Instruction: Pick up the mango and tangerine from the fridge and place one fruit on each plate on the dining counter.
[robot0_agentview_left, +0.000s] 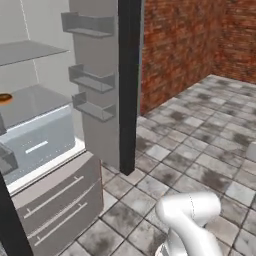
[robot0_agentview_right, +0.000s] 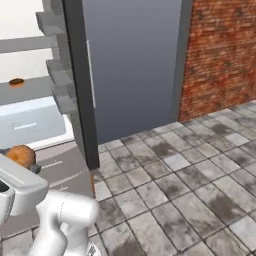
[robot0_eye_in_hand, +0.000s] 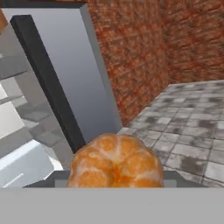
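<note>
A round orange fruit with a segmented skin, the tangerine (robot0_eye_in_hand: 114, 162), sits right in front of the hand camera. My gripper (robot0_eye_in_hand: 114, 180) is shut on it, with the fingers mostly hidden behind the fruit. In the right base view the same tangerine (robot0_agentview_right: 21, 155) shows at the far left, held at the end of the arm, outside the fridge (robot0_agentview_right: 35, 107) and level with its drawer. The fridge (robot0_agentview_left: 35, 130) stands open, its dark door (robot0_agentview_left: 127, 75) swung out with grey bins (robot0_agentview_left: 92, 80). The mango, the plates and the dining counter are out of view.
A brown doughnut (robot0_agentview_left: 4, 98) lies on a glass shelf inside the fridge, above the white drawer (robot0_agentview_left: 37, 142). A brick wall (robot0_agentview_left: 185, 45) stands behind the door. Tiled floor (robot0_agentview_right: 190, 185) opens to the right.
</note>
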